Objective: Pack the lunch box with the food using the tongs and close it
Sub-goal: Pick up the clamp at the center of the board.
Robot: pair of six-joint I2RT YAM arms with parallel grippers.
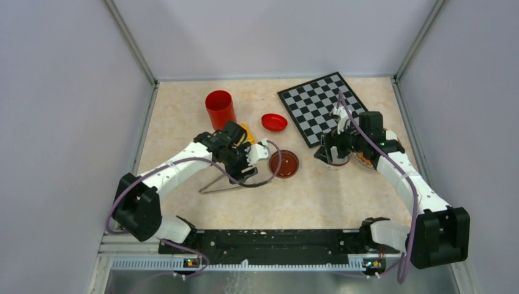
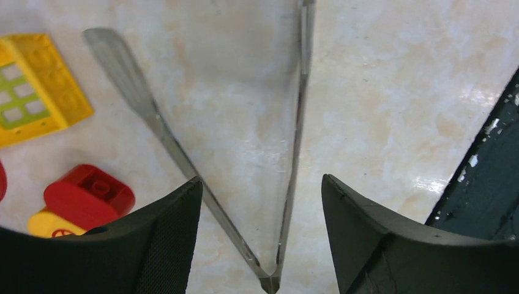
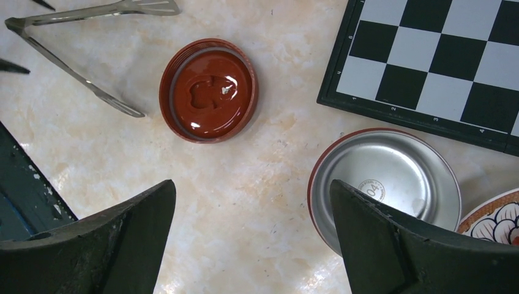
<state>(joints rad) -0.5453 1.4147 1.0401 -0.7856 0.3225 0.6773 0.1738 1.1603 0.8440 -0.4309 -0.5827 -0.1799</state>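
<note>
The left fingers [image 2: 165, 245] are hanging wide open over the tongs [image 2: 165, 131] and are holding nothing. The tongs are lying flat on the worktop [image 2: 392, 92]. Their joined end is sitting between the two fingers, and the two thin arms are spreading away ahead of the fingertips. A yellow block [image 2: 37, 86] and a red block [image 2: 92, 196] are lying on the outer side of one finger, apart from the tongs.

The right fingers [image 3: 110, 245] are also standing wide and empty. The lunch box [image 3: 392, 165] is open beside one of them and partly under it, with nothing inside where I can see. Its lid [image 3: 208, 90] is lying ahead of the fingers. I cannot make out the food clearly.

I think the left arm is preparing to take the tongs. The arms of the tongs are thin and low, so the fingers should be coming straight down until the tips are almost meeting the worktop. They should be closing slowly, a little ahead of the joint, so that both arms are caught evenly. A light squeeze seems best, because a hard one would be shutting the tongs completely. On this smooth worktop the tongs may be sliding or turning if one finger is touching first.
</note>
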